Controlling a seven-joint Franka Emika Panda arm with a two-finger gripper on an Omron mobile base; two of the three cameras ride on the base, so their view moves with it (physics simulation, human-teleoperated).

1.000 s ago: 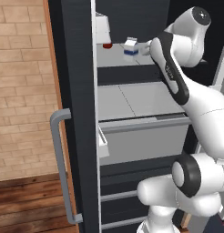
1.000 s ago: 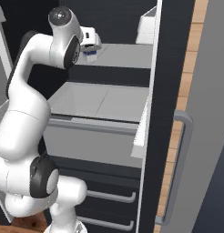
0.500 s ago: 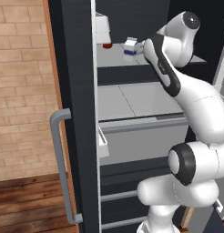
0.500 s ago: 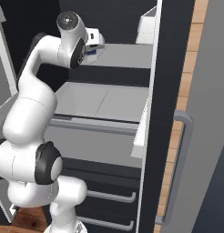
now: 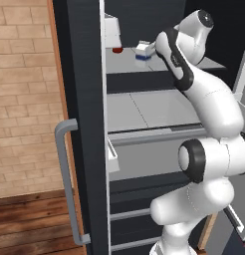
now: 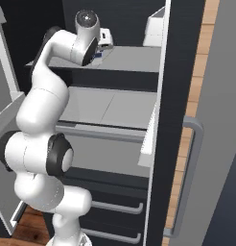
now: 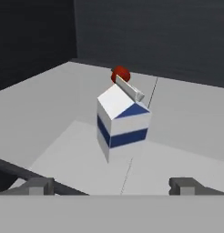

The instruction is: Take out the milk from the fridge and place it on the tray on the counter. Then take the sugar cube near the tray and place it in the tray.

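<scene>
White milk (image 7: 120,120) mid-shelf, clear around | jaws wide apart, short | red item (image 7: 120,73) probably behind

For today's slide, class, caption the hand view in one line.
Open end effector faces the upright milk on a fridge shelf, apart from it.

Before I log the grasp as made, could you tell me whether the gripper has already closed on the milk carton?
No: in the hand view the gripper is open, its tips short of the upright milk.
</scene>
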